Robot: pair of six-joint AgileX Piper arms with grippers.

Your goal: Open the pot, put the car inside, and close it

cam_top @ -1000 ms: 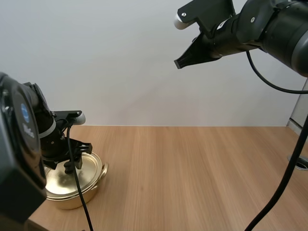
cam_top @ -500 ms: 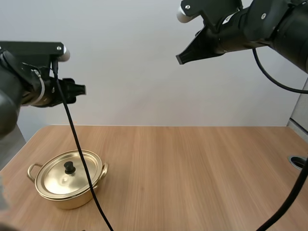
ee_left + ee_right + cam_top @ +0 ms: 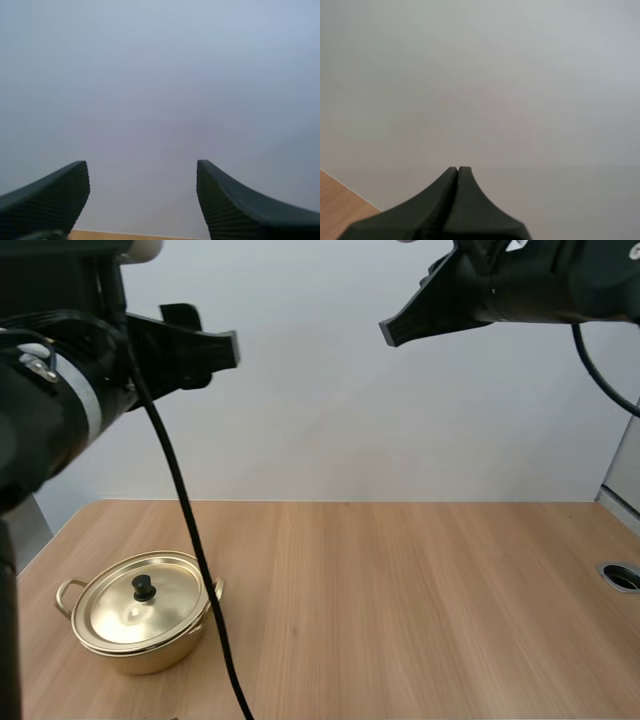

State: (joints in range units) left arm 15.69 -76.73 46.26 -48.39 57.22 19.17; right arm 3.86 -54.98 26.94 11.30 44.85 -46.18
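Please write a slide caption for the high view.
Gold pot, lid on, sits on the wooden table; high above, left tool open, right tool shut.

gold pot [image 3: 140, 640], black knob [image 3: 143, 587], light wooden table [image 3: 420, 600]

The lid [image 3: 112, 617] hides the inside of the pot [image 3: 152, 653].

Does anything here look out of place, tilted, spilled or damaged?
Nothing stands out. The pot stands upright on the table, its lid seated level. The left gripper, open, and the right gripper, shut, are high above it.
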